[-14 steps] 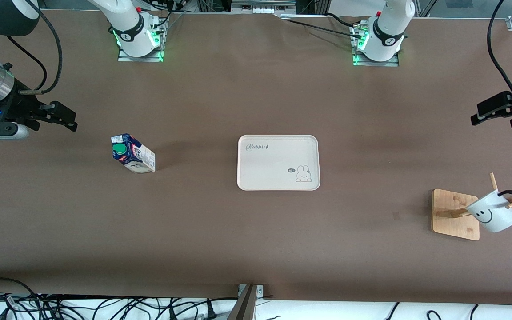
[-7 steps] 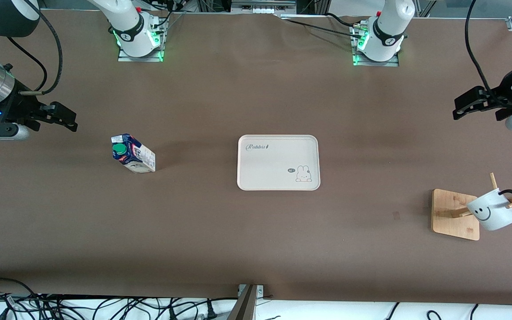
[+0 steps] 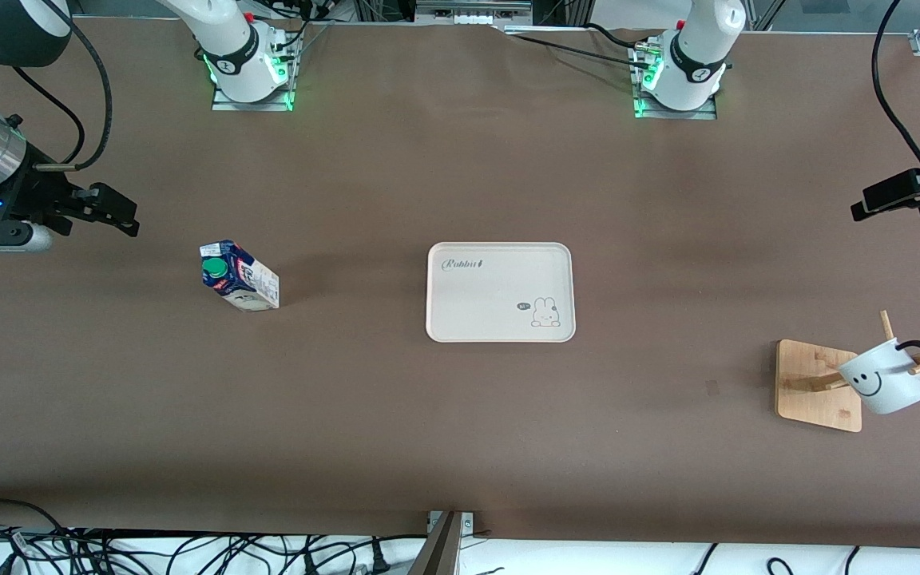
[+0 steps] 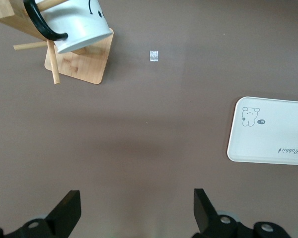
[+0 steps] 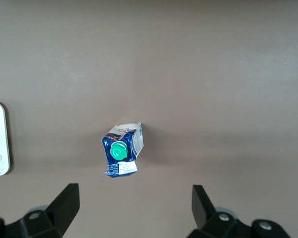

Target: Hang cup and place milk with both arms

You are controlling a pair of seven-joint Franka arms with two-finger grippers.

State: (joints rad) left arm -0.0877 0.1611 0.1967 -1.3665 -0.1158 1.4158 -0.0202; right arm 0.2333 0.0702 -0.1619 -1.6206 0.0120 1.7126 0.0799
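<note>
**Cup hung, milk still standing**

Left gripper [image 4: 134, 213], fingers spread, hovers over bare table at the left arm's end. Right gripper [image 5: 134, 210], fingers apart, hangs over the table by the milk [image 3: 238, 276]. The cup [image 3: 887, 386] hangs on the rack [image 3: 818, 385]. Tray [image 3: 500, 292] sits mid-table.

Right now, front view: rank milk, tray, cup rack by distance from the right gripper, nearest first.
The right gripper, jaws open, hangs over the right arm's end of the table.
1. The milk: standing on the table at that same end, closest by far.
2. The tray: mid-table.
3. The cup rack: at the left arm's end, with the cup hanging on it.
</note>
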